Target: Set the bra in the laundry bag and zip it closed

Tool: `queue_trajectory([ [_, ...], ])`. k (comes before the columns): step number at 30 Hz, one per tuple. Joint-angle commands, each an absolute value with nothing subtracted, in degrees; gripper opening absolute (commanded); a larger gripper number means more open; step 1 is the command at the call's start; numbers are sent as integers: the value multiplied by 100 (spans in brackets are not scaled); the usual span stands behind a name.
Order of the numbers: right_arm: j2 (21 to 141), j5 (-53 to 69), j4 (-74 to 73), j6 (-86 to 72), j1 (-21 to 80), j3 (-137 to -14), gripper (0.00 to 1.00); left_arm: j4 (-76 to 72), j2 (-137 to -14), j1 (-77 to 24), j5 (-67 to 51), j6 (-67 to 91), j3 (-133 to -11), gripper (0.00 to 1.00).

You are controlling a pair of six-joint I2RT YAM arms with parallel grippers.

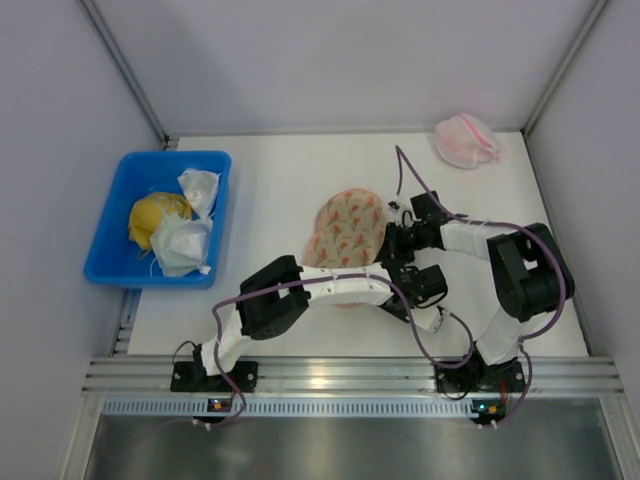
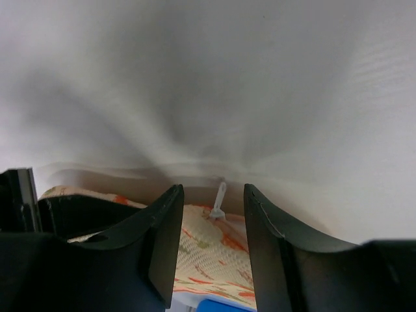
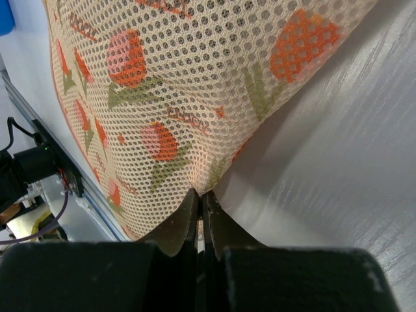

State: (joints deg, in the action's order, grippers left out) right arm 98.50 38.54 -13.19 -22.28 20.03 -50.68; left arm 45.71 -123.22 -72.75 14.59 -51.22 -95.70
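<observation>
- The right gripper (image 3: 200, 198) was clenched tight, its two fingers pinched together on the mesh edge of the laundry bag (image 3: 162, 97).
- The left gripper (image 2: 213, 190) stood released, its jaws partly apart and clamping nothing. A small white zipper pull (image 2: 219, 199) lay in the gap just beyond the fingertips, apart from both.
- The laundry bag lay flat near the middle of the table (image 1: 280, 180), with both grippers at its right edge.
- Only the right wrist view showed the pinch itself and the bag's weave close up: peach mesh with red-orange and green marks.
- Only the left wrist view showed the zipper pull, which was too small to make out from above.
- Only the top view showed everything off to the sides: a blue bin (image 1: 108, 215) at the left edge of the table and a pink-and-white mesh bundle (image 1: 467, 140) at the far right corner.
- Counted from above: two arms, one laundry bag, one blue bin, one pink-and-white mesh bundle.
- Inside the bin: one yellow cloth lump (image 1: 150, 218) and two white cloth bundles (image 1: 198, 187), touching one another.
</observation>
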Motion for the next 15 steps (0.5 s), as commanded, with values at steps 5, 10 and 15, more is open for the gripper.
queue_trajectory([
  [5,9457,3736,-1257,-2224,2083,-5098,0,5246,-13068,-7242,1942,-5107,-10405,48],
  [10,9466,3727,-1266,-2215,2083,-5098,0,5598,-13306,-7207,2170,-5098,-10687,48],
  [15,9553,3735,-1257,-2224,2074,-5106,0,5809,-13438,-7216,2373,-5150,-10775,47],
])
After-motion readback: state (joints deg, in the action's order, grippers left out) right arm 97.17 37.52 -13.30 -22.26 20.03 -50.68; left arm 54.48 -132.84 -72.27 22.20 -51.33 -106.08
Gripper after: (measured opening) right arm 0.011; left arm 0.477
